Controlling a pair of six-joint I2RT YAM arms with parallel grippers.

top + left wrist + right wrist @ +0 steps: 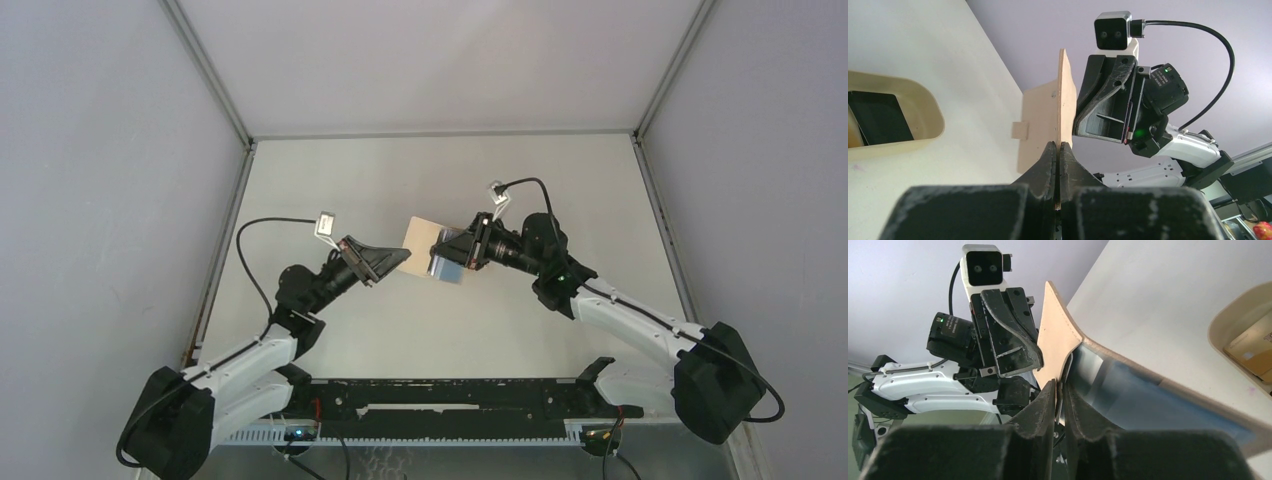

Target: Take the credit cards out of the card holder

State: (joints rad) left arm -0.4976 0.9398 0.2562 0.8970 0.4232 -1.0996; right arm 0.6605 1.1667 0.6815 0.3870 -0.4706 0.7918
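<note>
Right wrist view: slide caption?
Right gripper pinches card holder clamped by left gripper.

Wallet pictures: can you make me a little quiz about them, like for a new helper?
1. True or false: the left tool is clamped on the wallet.
2. Which tool pinches the blue card? A: the left tool. B: the right tool. C: neither.
3. What lies in the tray?

Key: 1 true. 2 C. 3 a black card.
</note>
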